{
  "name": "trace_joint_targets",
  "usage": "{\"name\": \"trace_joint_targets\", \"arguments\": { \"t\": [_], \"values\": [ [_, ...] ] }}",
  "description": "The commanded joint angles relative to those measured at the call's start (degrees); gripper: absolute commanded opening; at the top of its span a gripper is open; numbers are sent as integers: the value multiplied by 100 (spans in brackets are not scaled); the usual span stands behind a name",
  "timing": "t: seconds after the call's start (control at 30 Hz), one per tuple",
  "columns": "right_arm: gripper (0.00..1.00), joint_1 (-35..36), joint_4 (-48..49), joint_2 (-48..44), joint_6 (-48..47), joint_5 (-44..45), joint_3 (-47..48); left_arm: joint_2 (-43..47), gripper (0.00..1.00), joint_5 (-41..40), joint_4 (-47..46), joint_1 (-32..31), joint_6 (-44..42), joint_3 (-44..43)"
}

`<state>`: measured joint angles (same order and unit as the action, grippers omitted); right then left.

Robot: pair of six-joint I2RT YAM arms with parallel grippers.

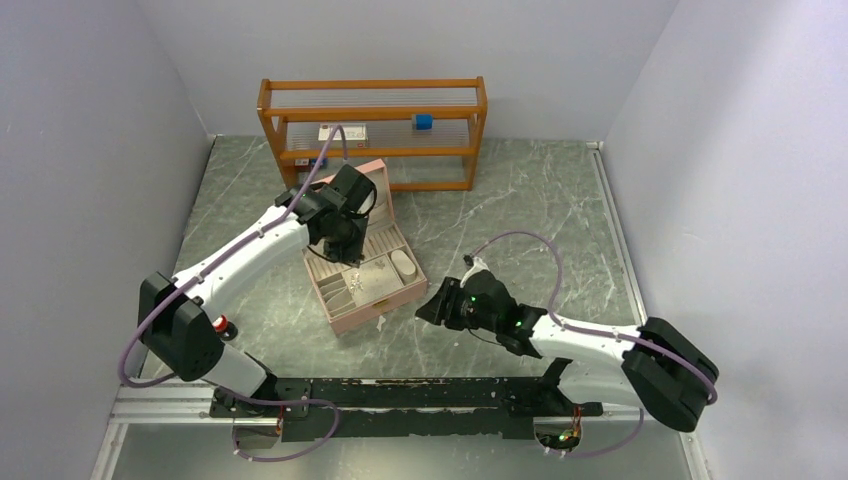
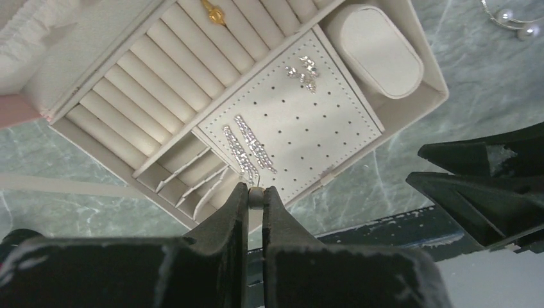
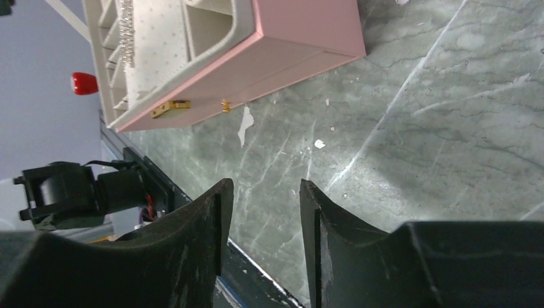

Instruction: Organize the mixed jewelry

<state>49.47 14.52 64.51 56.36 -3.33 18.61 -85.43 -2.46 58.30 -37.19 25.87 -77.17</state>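
A pink jewelry box lies open, its cream tray lined inside. On the perforated panel lie two long sparkling earrings and a small crystal pair. A gold ring sits in the ring rolls. My left gripper hangs over the panel's near edge, shut on a small pearl stud earring. A silver piece with pearls lies on the table beside the box. My right gripper is open and holds nothing, low over the marble just right of the box.
An orange wooden shelf stands at the back, holding a blue block and a small box. A red-capped black cylinder stands near the left arm's base. A cream pillow fills one tray compartment. Grey walls close in both sides.
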Motion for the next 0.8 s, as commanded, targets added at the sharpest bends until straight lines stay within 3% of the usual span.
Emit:
{"name": "trace_joint_targets", "arguments": {
  "t": [0.0, 0.27, 0.77],
  "values": [
    [45, 170, 612, 355, -4, 436, -62, -140, 5, -377, 15, -85, -159, -98],
    [44, 271, 1255, 361, 80, 974, -326, -583, 5, -195, -228, -108, -471, -141],
    [46, 273, 1562, 913, 108, 1017, -306, -1226, 6, -167, 94, -115, -660, -583]
  ]
}}
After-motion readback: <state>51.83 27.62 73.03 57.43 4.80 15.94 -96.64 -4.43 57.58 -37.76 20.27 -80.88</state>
